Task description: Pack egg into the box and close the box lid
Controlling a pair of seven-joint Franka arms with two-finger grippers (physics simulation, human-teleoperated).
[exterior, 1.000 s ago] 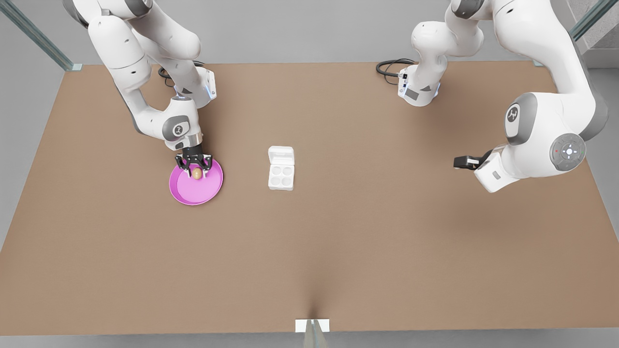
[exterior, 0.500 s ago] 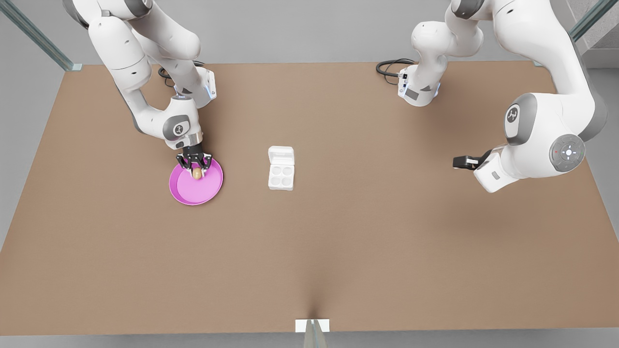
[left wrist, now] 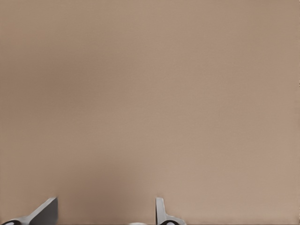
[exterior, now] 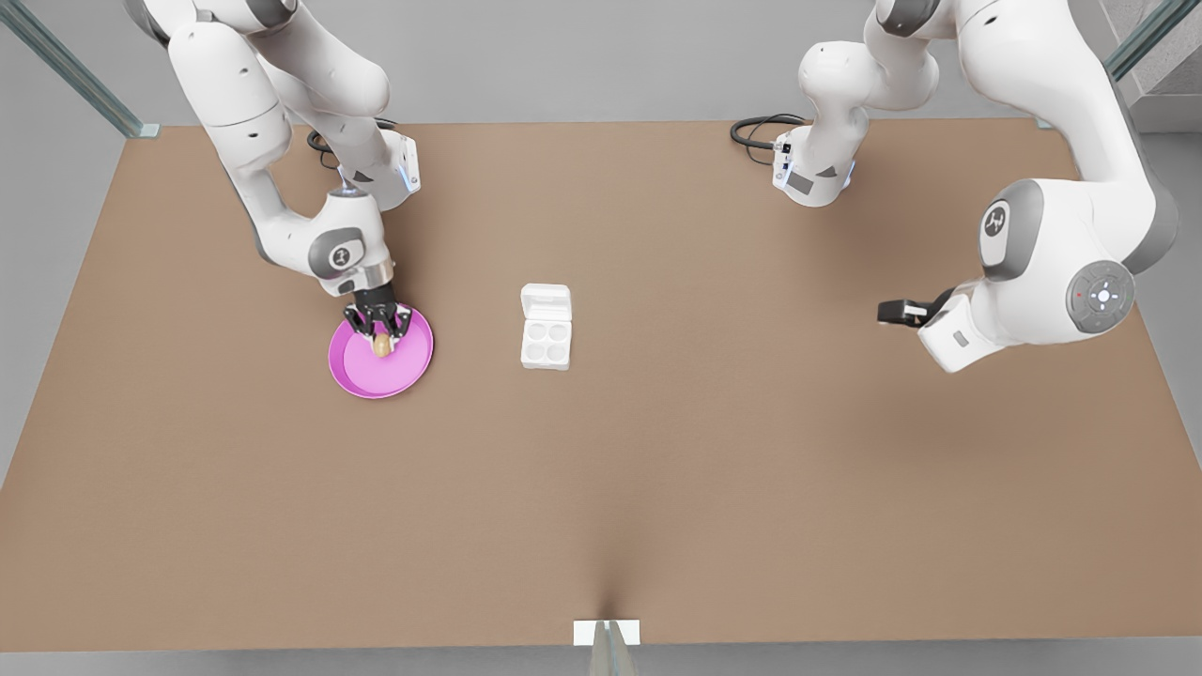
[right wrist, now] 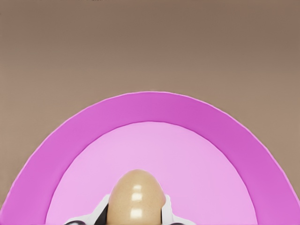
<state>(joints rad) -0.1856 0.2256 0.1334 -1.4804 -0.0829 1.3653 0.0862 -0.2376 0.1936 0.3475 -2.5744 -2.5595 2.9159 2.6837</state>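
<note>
**Egg clamped over the plate, carton waiting open**

The right gripper (exterior: 378, 330) stands over the far part of the pink plate (exterior: 357, 376), at the front view's left, with its fingers clamped on the egg (exterior: 381, 345). In the right wrist view the egg (right wrist: 136, 197) sits between the fingers (right wrist: 96, 213) above the plate's floor (right wrist: 187, 154); whether it has cleared the plate or rests on it I cannot tell.

The box (exterior: 546, 342) lies on the surface (exterior: 714, 451), well apart from the plate toward the front view's right. Its four cups are bare, and the lid (exterior: 546, 302) lies open behind the tray.

The left gripper (exterior: 894, 313) waits near the front view's right edge, well apart from the box. The left wrist view shows its fingers (left wrist: 161, 213) apart over bare surface.

The step in hand looks like the lift and carry toward a cup. The risks I judge:

- The egg is smooth and rounded, so a grip off its widest part could let it squirt out or turn during the carry.
- Too hard a squeeze could pop it free just as readily.
- The cups are small; a release off-centre could leave the egg on a ridge, and it would roll onto the surface.
- The carton is light. A nudge while lowering could shift it and spoil the aim.
- An egg seated high would block the lid from closing.
</note>
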